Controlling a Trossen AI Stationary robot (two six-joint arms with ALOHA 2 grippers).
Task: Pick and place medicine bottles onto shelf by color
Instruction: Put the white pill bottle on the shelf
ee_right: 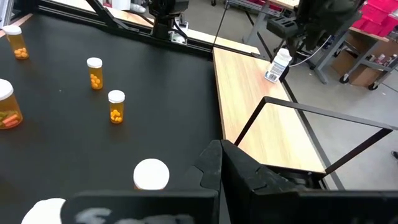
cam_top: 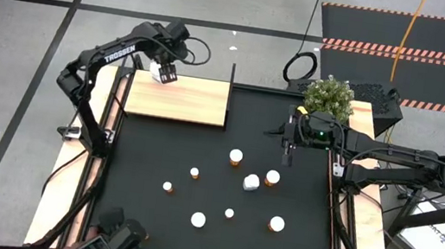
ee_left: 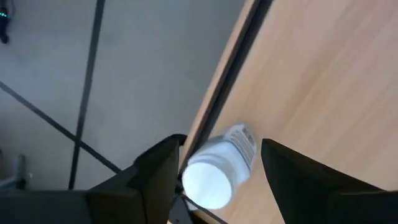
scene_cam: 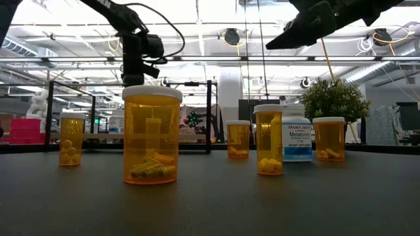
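Now left gripper [cam_top: 162,72] around white bottle [ee_left: 217,169] above shelf [cam_top: 191,103]

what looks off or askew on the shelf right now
The white bottle between the left tool's fingers is tilted rather than upright, at the far left edge of the shelf, apparently not yet set down. The bottles on the mat all stand upright; nothing spilled.

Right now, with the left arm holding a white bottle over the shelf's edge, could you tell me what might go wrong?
1. The left pincer holds the white bottle tilted, right at the edge of the shelf; released there, it may tip or roll off onto the floor.
2. The black post stands at the shelf's corner; a careless retreat could clip it.
3. The right pincer hangs shut above the mat near orange bottles, which it could knock over.
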